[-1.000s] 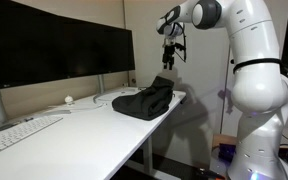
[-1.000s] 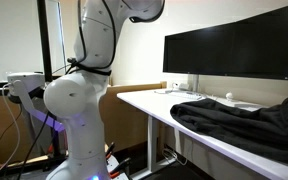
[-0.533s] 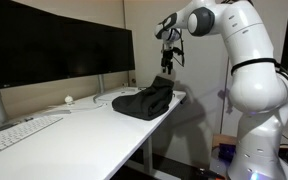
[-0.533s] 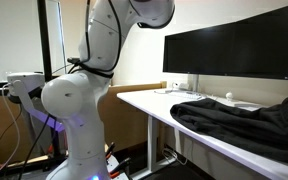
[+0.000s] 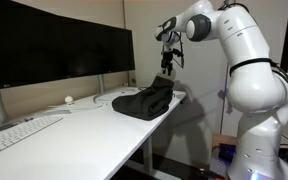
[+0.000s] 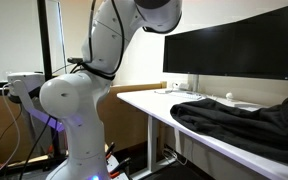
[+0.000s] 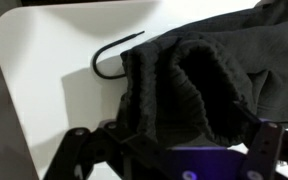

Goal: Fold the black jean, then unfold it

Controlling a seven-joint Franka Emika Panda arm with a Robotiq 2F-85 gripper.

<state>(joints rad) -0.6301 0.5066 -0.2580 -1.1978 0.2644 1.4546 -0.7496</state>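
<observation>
Overhead, the arm hovers, fingers spread, above the black jean.

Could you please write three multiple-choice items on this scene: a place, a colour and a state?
1. Where is the black jean? A) on the floor B) heaped at one end of the desk C) over a chair
2. What colour is the desk top? A) white B) brown C) green
3. How is the gripper? A) shut on the jean B) open, above the jean C) flat on the desk
Key: 1 B, the heap lies on the desk's end; 2 A, its top is white; 3 B, its jaws stand apart over the jean.
</observation>
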